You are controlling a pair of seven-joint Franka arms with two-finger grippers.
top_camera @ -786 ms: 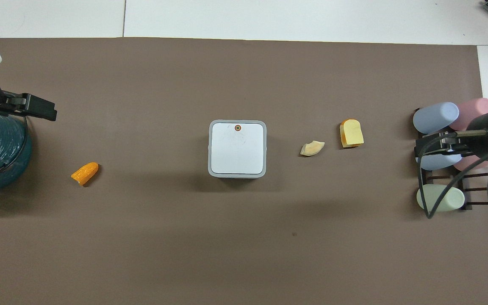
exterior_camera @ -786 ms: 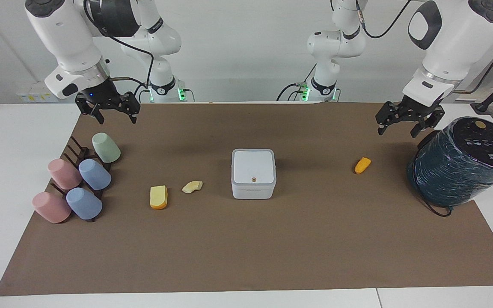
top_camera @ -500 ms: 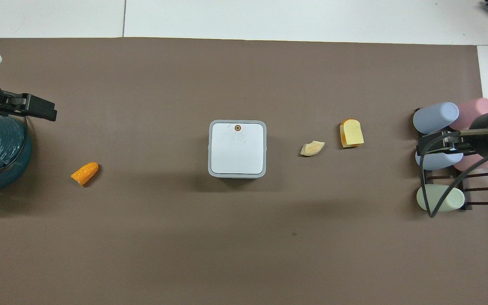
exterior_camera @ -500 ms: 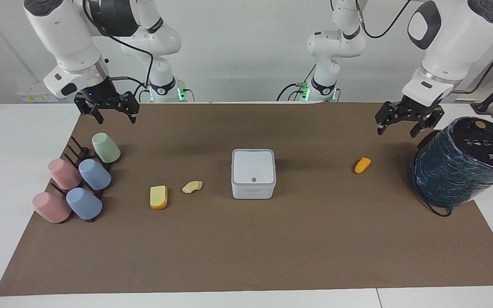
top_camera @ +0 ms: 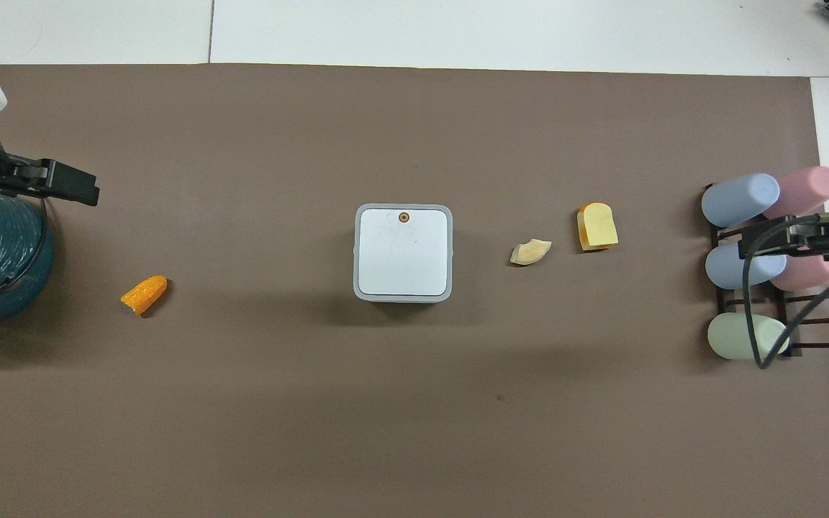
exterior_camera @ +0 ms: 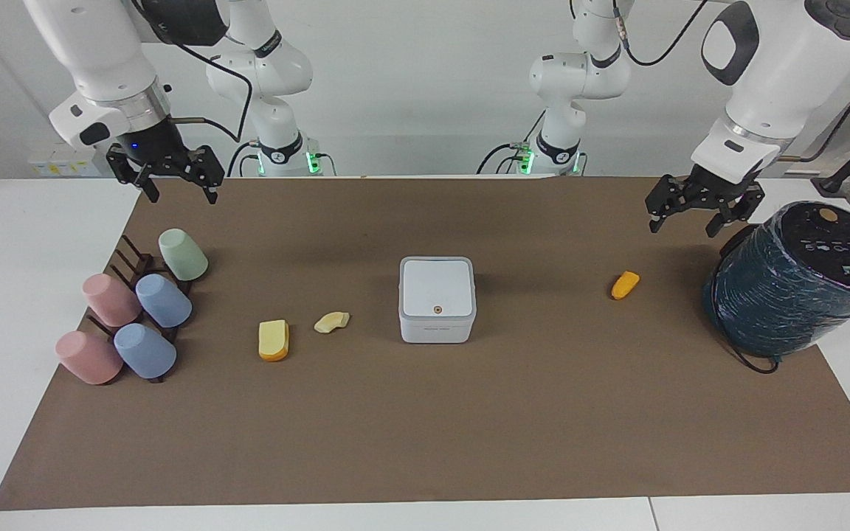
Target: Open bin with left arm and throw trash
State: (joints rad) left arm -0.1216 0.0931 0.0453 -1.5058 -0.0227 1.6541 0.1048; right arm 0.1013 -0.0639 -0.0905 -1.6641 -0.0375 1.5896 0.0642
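bare mat point(exterior_camera: 425, 413) around bin point(exterior_camera: 437, 299), 3 scraps point(exterior_camera: 274, 340) beside

We see a matt brown paper-like mat point(exterior_camera: 425, 428) under a smooth white plastic bin point(exterior_camera: 437, 299). Toward the left arm's end from the bin, a dark-teal cylinder point(exterior_camera: 794, 284) is wrapped in glossy, crinkled film. The arms' white shells point(exterior_camera: 779, 66) look glossy.

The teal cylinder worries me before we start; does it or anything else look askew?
No: the teal cylinder stands upright at the left arm's end of the table, hanging partly off the brown mat. The bin sits square, lid shut.
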